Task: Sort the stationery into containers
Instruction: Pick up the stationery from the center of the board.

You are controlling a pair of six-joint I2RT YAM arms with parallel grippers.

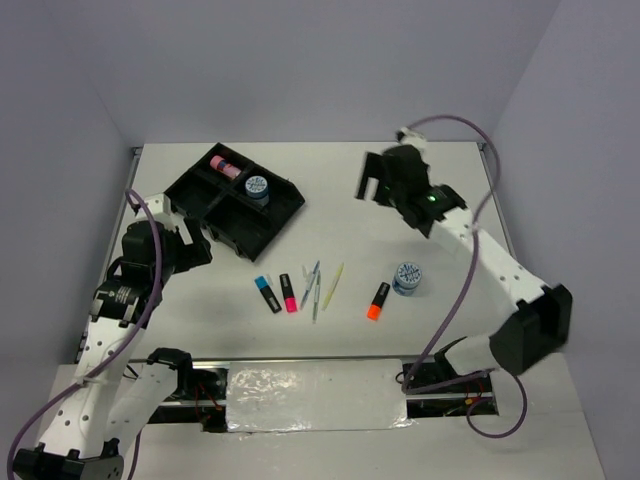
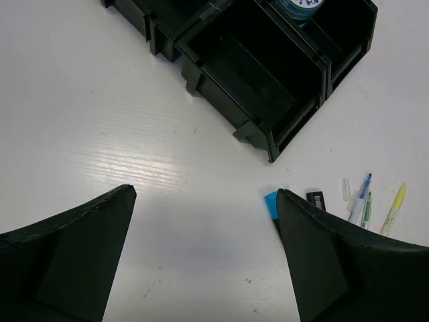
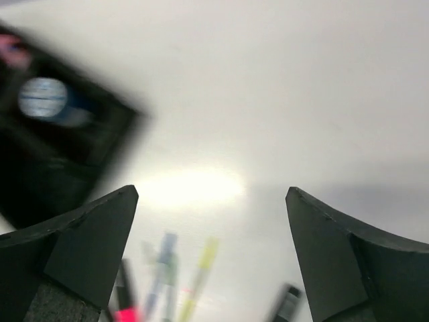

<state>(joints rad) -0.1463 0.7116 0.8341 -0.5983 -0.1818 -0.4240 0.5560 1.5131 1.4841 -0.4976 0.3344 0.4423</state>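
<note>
The black four-compartment tray (image 1: pixel 240 228) sits at the back left and holds a pink-capped tube (image 1: pixel 224 166) and a round blue tub (image 1: pixel 257 186). A second blue tub (image 1: pixel 407 277) stands on the table to the right. A blue highlighter (image 1: pixel 267 293), a pink highlighter (image 1: pixel 288 292), thin pens (image 1: pixel 312 288), a yellow pen (image 1: pixel 333 284) and an orange highlighter (image 1: pixel 378 300) lie in a row mid-table. My left gripper (image 1: pixel 198 246) hovers open near the tray's front corner, holding nothing. My right gripper (image 1: pixel 373 180) is open and empty above the table, right of the tray.
In the left wrist view the tray's empty front compartment (image 2: pixel 241 74) lies ahead and the blue highlighter (image 2: pixel 271 203) peeks out beside the right finger. The right wrist view is blurred, with the pens (image 3: pixel 164 268) below. A foil-covered strip (image 1: pixel 315 395) runs along the near edge.
</note>
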